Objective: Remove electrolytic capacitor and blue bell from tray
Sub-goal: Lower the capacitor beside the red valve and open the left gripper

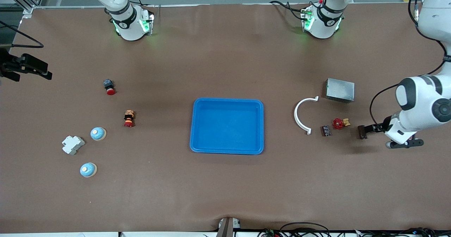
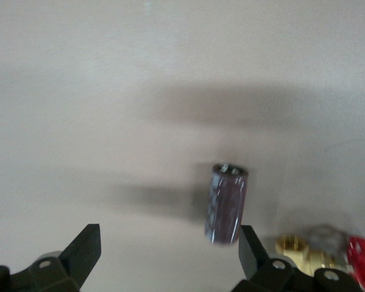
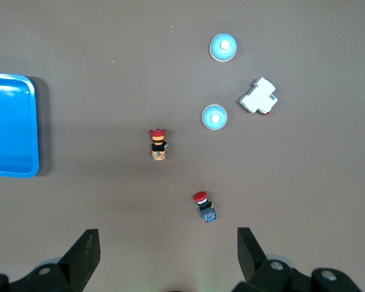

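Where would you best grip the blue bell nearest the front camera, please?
Around the low rim of the blue bell, coming straight down from above across its widest part. It sits upright as a smooth dome with a white button on top, so a higher grip would likely slip.
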Robot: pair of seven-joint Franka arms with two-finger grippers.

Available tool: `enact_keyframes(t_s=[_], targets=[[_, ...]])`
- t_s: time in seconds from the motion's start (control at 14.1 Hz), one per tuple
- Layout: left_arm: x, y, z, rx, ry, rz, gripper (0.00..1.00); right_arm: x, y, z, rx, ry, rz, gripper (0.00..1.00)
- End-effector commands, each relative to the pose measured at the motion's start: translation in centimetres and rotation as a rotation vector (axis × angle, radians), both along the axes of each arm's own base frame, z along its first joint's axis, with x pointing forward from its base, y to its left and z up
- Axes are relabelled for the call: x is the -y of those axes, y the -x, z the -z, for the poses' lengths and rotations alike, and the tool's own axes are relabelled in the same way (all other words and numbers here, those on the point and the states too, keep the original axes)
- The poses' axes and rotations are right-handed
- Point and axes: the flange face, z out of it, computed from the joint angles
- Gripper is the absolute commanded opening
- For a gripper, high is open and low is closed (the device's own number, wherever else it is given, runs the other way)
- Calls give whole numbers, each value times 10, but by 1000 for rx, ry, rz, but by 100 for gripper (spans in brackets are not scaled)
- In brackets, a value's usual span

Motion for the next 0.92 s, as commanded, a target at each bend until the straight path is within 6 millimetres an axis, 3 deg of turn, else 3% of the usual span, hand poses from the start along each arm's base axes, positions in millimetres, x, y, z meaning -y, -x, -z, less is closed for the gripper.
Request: enact_keyframes(t_s=[0.0,0.07,0.28,0.57,0.78,0.85], targets=[[1,-3,-65,-40,-4,-34,100,-1,3,-7,14,-8,13,100],[0,-10,-93,-72,13,-54,100,-1,3,-7,14,-8,12,100],[2,-17,-149,-113,37,-78,100,2,3,-7,16,-6,10,100],[12,-1,-262,-58,87,-88,100,2,3,-7,18,-2,12,100],[40,17,-330,48,122,-58,100,6,2,-7,21,2,15,100],[60,22,-346,68,112,-32,100,7,2,-7,20,5,15,100]])
